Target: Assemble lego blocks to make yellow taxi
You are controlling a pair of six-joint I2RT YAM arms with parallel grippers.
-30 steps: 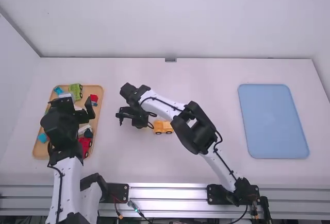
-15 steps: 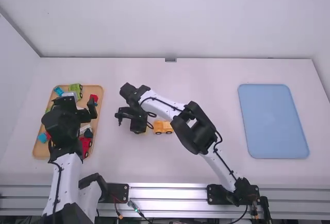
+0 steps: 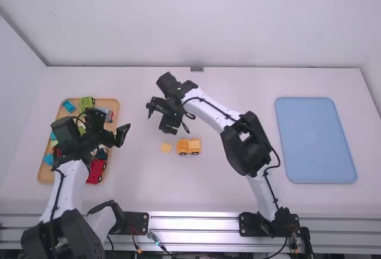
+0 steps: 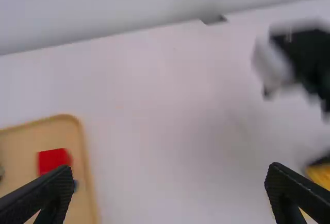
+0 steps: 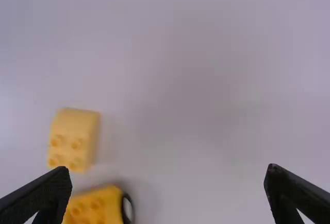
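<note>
Right arm (image 3: 213, 112) slants inward, its gripper (image 3: 157, 119) parted beyond block (image 3: 166, 147) and car (image 3: 189, 146). Left gripper (image 3: 120, 125), parted, overhangs tray (image 3: 45, 176).

The block (image 3: 166, 147) lies just left of the wheeled base (image 3: 189, 146), both between the tray (image 3: 45, 177) and the mat (image 3: 315, 140).

You see the left gripper (image 3: 116, 127) spread wide, a red block (image 4: 53, 159) in the tan tray (image 4: 85, 157), and a blurred yellow piece (image 4: 320, 174).
</note>
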